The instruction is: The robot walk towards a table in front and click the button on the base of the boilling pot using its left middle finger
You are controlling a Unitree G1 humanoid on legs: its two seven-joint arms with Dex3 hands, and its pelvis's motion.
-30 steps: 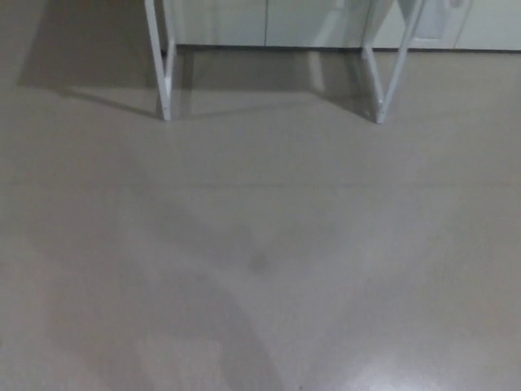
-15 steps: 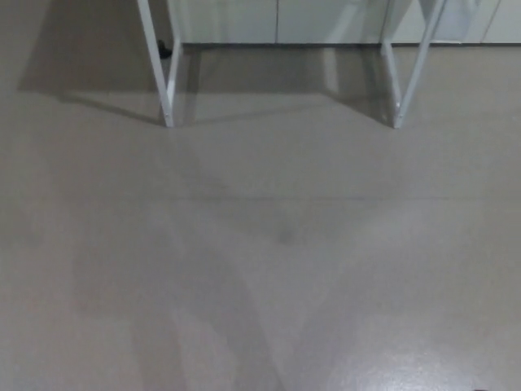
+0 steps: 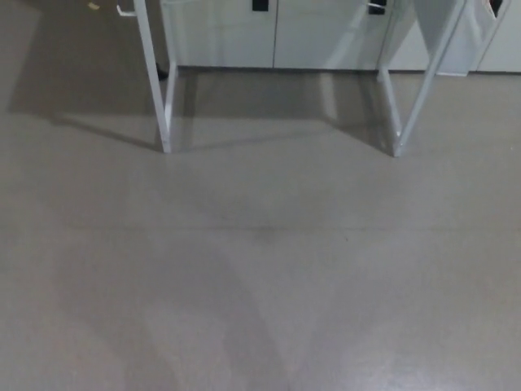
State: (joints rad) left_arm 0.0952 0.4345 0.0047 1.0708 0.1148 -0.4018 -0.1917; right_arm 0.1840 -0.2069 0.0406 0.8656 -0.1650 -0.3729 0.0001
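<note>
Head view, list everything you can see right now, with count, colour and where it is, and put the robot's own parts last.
Floor: one, grey-beige, fills most of the picture, faint shadows across it.
Table legs: two white leg frames, one at upper left, the other at upper right; the tabletop is out of view.
Cabinets: white fronts along the top edge, behind the legs; count unclear.
Dark handles: at least one small dark mark on the cabinet fronts at the top edge.
Boiling pot and its button: not in view.
Robot's left hand: not in view.
Robot's right hand: not in view.
</note>
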